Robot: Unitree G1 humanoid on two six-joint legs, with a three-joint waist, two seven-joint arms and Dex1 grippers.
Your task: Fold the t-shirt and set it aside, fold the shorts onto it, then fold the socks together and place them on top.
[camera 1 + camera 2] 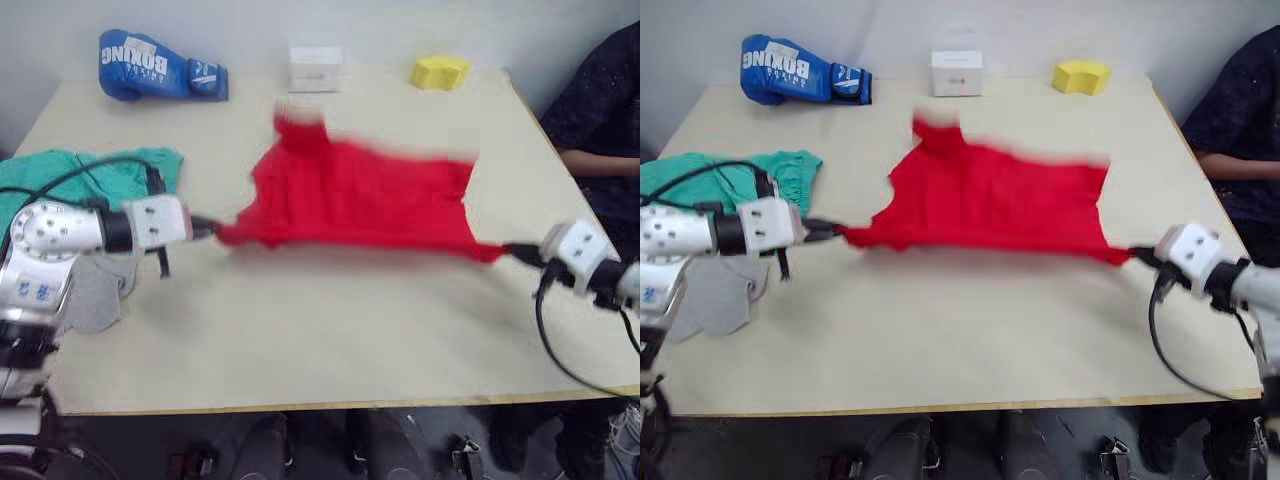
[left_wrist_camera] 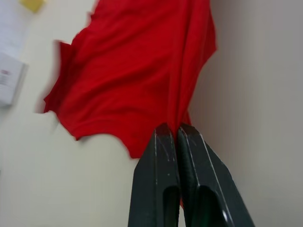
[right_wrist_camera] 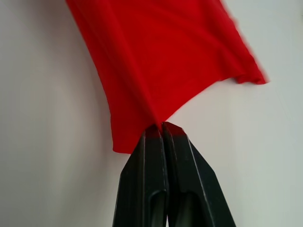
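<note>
Right now your left gripper and right gripper each pinch a near corner of the t-shirt, stretching it across the middle of the table, its far part draping toward the back edge. Your shorts lie at the left edge, with the socks just nearer you. Along the far edge sit a boxing glove, a white box and a yellow block.

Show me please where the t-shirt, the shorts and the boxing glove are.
t-shirt (image 1: 365, 195): left eye view, middle of the red cloth.
shorts (image 1: 125, 170): left eye view, teal cloth near the waistband.
boxing glove (image 1: 780, 68): right eye view, blue body by the lettering.
</note>
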